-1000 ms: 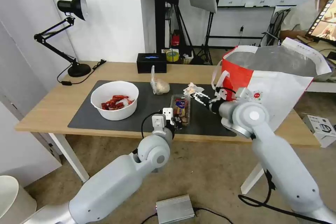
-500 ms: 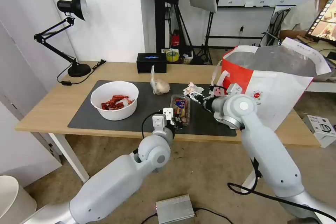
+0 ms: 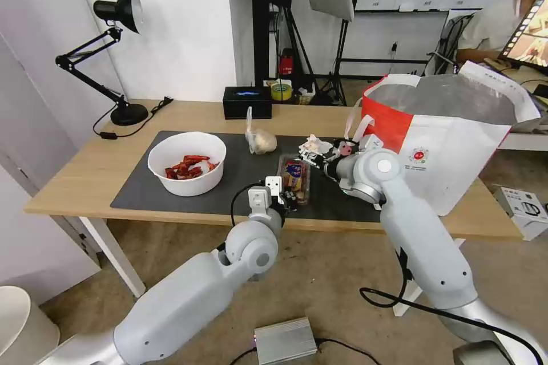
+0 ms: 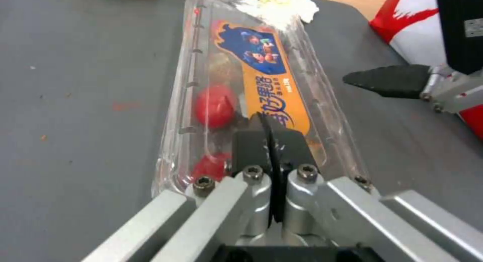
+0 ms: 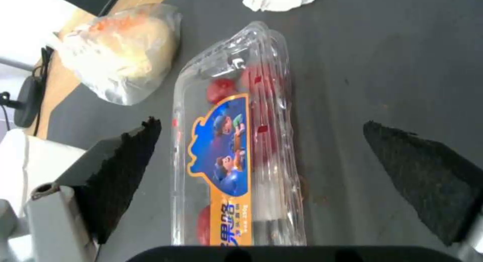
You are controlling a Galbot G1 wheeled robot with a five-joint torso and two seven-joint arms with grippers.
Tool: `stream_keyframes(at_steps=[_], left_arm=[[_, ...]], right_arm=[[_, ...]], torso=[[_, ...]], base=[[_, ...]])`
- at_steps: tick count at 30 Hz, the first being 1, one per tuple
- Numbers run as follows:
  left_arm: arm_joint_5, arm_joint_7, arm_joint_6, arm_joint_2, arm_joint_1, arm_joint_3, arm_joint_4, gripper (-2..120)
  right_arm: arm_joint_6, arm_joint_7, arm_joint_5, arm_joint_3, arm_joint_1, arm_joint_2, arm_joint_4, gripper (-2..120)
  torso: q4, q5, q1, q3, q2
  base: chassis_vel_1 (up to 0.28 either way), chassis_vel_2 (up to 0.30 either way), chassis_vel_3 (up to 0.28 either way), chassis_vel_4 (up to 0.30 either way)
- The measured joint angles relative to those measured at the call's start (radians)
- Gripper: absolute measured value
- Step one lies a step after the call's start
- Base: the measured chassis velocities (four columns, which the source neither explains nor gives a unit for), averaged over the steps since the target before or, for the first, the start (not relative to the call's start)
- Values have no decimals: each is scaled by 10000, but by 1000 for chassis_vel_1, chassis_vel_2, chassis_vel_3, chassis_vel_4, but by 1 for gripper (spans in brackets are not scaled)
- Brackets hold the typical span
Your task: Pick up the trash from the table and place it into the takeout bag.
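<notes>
The clear hinged tray (image 3: 295,178) with red bits lies on the dark mat (image 3: 240,194). My right gripper (image 5: 271,175) hovers open above it, one black finger on each side of the tray (image 5: 236,148). My left gripper (image 4: 269,135) is shut, its fingertips over the tray's near end (image 4: 251,77); I cannot tell whether they pinch it. The crumpled tissue (image 3: 314,142) lies just beyond the tray. The knotted clear bag (image 3: 261,140) and the white bowl (image 3: 186,170) with red scraps sit further left. The takeout bag (image 3: 456,142) stands open at the right.
On the table's (image 3: 85,171) back edge stand a black tissue box (image 3: 246,101) and a black desk lamp (image 3: 123,57). The takeout bag's handles (image 3: 357,125) hang close behind my right wrist. A silver box (image 3: 284,341) lies on the floor.
My right arm has swung left, away from the takeout bag, bringing its open gripper over the clear tray. The left arm and the table's things have not moved.
</notes>
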Motion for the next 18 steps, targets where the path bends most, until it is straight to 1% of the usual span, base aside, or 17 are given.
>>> stream_keyframes(at_steps=[7,18], left_arm=[[-6,-20,0,6,-3,0,-32,0],[-3,-28,-1,5,93,-32,-70,0]], right_arm=[[-33,136,5,-46,130,255,-187,100],[-92,545,17,-121,290,376,-363,100]], torso=[[0,-1,0,0,0],[0,0,0,0,1]], base=[[0,0,0,0],[0,0,0,0]])
